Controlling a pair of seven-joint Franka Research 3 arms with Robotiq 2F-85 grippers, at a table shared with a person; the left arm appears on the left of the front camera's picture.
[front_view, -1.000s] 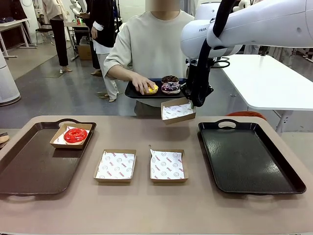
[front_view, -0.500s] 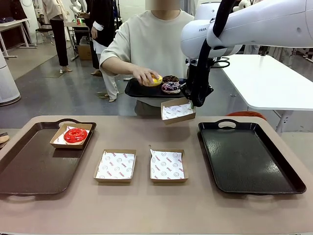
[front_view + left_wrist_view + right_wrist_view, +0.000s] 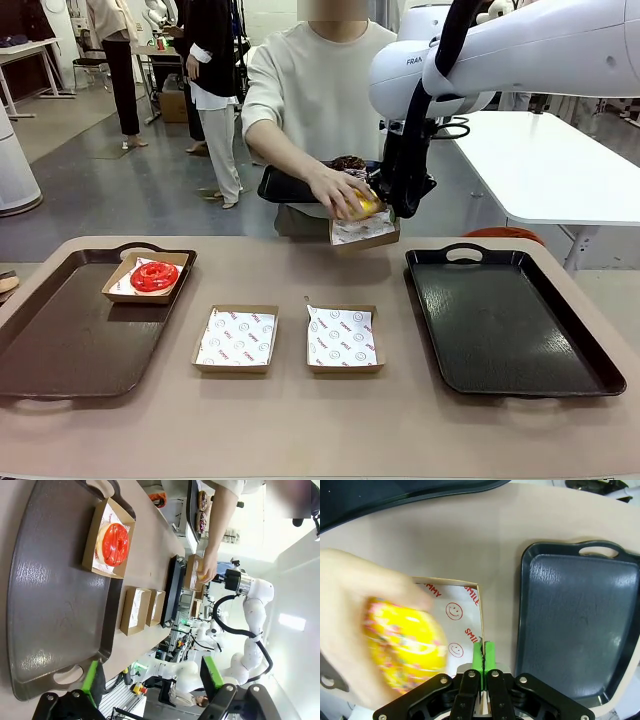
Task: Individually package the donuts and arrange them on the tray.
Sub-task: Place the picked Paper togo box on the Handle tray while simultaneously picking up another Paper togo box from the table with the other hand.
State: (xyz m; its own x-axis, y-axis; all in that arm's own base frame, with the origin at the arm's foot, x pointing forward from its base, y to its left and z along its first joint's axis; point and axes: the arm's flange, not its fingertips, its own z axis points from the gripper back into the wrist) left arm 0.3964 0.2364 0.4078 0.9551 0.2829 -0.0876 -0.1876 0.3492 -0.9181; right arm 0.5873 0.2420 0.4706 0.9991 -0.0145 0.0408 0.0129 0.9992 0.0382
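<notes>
- Pale tan bench (image 3: 300, 430) in a bright workroom, viewed across toward a person in a cream top at the far side.
- At bench left, a long brown tray (image 3: 60, 345). In its far corner, a shallow cardboard box (image 3: 122, 288) with the red donut (image 3: 154, 276) lying flat inside on white printed paper.
- Near the middle of the bench, two more paper-lined boxes side by side and slightly apart: left empty box (image 3: 236, 338) and right empty box (image 3: 343, 338).
- At bench right, a black tray (image 3: 510, 320), one handle toward the person.
- Above the far edge of the bench, the right pincer (image 3: 398, 208) hanging from its white arm, closed narrow on the side wall of a fourth box.
- That held box (image 3: 368, 234) lifted clear of the bench and tilted. In the right wrist view, green pads (image 3: 490, 655) pinched together over the cardboard wall.
- Person's hand (image 3: 335, 188) reaching down over the held box, gripping the sprinkled yellow donut (image 3: 365, 205). Donut just above or touching the paper, impossible to tell which; hand blurred close up.
- Behind the hand, a small dark serving tray (image 3: 285, 185) at the person's waist height, carrying the chocolate donut (image 3: 348, 162). Purple donut (image 3: 202, 522) beside it in the left wrist view.
- Left pincer (image 3: 150, 677) held high near the near end of the brown tray, spread wide, nothing between its green fingertips (image 3: 90, 676).
</notes>
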